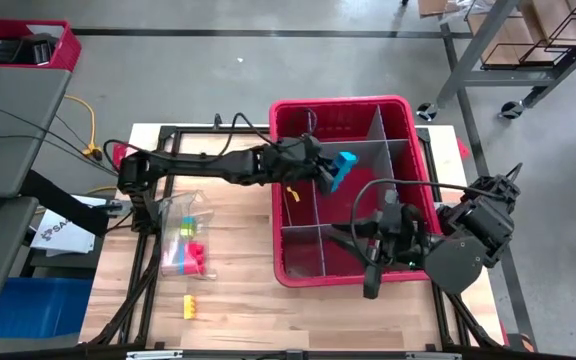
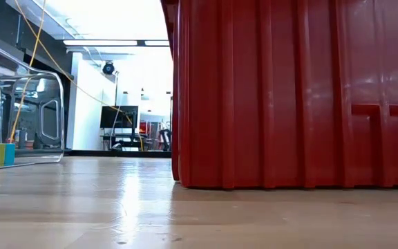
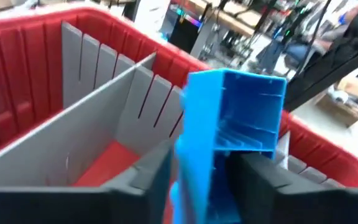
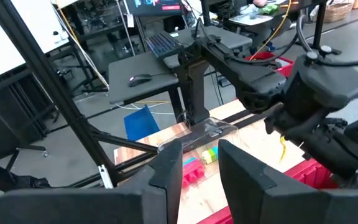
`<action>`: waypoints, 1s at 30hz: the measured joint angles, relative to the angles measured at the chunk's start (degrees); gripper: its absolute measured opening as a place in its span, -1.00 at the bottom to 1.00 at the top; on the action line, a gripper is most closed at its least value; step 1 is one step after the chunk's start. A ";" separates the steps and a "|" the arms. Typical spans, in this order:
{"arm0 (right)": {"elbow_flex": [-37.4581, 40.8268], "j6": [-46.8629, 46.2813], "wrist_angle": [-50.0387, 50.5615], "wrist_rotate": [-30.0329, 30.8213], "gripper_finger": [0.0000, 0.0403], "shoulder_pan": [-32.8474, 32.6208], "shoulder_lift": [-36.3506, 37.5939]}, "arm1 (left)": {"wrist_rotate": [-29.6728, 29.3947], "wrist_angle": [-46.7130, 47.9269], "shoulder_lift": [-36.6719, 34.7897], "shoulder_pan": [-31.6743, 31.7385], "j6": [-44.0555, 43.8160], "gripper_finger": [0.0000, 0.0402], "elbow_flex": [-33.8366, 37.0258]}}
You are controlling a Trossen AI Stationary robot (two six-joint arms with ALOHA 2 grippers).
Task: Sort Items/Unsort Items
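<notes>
Blue block (image 3: 232,134) between left gripper (image 3: 207,180) fingers, over red bin (image 1: 298,120); fingers apart, contact unclear.

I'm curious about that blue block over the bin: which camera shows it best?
The left wrist view: the blue block looks large in it, between the left gripper's fingers. The high view shows it small; the low and right wrist views miss it.
</notes>
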State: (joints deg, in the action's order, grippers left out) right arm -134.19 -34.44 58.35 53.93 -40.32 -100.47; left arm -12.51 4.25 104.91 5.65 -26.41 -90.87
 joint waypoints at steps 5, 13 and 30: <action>0.00 0.37 0.02 0.04 -0.53 0.02 0.00 | 0.03 -1.46 -0.32 -0.02 -0.02 0.11 -0.08; 0.00 3.67 0.02 0.27 -0.53 0.02 0.00 | 7.16 -0.01 -1.18 0.09 -0.98 0.46 -1.50; 0.00 4.74 0.00 0.70 -0.53 -0.06 0.00 | 23.58 16.32 -3.73 5.25 -7.76 0.47 -4.04</action>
State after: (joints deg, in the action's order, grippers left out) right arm -134.19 -29.69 58.35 54.63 -40.37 -100.47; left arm 11.07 20.56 101.18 10.90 -34.18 -94.91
